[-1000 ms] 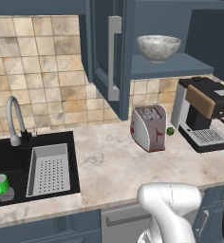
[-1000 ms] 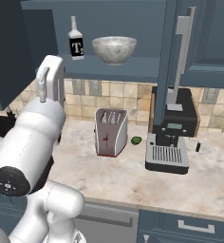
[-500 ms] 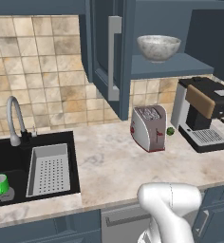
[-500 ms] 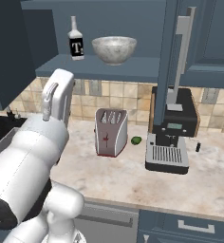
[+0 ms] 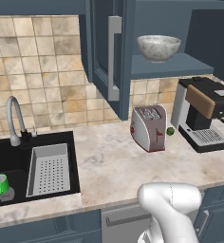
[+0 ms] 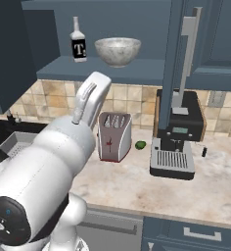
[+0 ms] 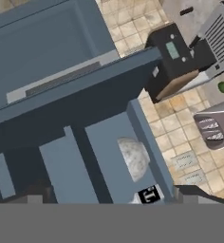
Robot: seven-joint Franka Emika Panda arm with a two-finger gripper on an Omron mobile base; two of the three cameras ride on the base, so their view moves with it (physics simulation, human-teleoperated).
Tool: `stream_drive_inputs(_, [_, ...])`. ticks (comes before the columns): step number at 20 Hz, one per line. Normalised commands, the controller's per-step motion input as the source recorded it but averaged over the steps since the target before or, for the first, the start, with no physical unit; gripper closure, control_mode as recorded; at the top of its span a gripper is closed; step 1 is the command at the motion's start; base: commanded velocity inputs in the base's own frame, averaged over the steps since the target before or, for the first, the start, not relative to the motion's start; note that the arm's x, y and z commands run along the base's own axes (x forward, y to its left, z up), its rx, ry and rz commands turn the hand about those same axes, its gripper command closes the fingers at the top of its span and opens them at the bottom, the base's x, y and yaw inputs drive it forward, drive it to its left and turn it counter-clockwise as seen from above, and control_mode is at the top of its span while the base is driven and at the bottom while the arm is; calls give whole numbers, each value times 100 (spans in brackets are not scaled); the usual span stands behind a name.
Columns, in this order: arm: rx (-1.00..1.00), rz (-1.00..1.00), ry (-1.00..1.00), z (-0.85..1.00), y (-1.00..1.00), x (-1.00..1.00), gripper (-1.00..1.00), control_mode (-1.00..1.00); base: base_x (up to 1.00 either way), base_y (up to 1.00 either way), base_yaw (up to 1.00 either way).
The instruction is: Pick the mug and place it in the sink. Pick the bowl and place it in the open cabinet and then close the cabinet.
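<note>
Up on the open cabinet (image 6: 49, 39) shelf sits the bowl (image 6: 117, 51), near the shelf's front edge, so that step looks finished; both doors hang open, and closing them is what I judge is left. Down in the sink (image 5: 19, 161), by its front left corner, the mug (image 5: 0, 183) stands upright: done too. My jaws are spread wide and empty. Beside the bowl a white bottle (image 6: 78, 43) wears a black label reading "T".

marbled stone bowl (image 5: 157, 47), matt cabinet (image 5: 115, 42), glossy metal toaster (image 5: 148, 128)
</note>
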Motion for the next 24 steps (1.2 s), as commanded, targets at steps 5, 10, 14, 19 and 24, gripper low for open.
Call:
stream_drive_inputs(5, [-1, 4, 3, -2, -40, 0, -100, -100, 0, 0, 0])
stream_drive_inputs(10, [-4, 8, 0, -12, -55, 0, -100, -100, 0, 0, 0])
stream_drive_inputs(14, [-1, 6, 0, -9, -48, 0, -100, -100, 0, 0, 0])
stream_drive_inputs(19, [-2, 7, -1, -20, -23, 11, -100, -100, 0, 0, 0])
stream_drive_inputs(24, [-4, 9, -5, -27, -16, 18, -100, -100, 0, 0, 0])
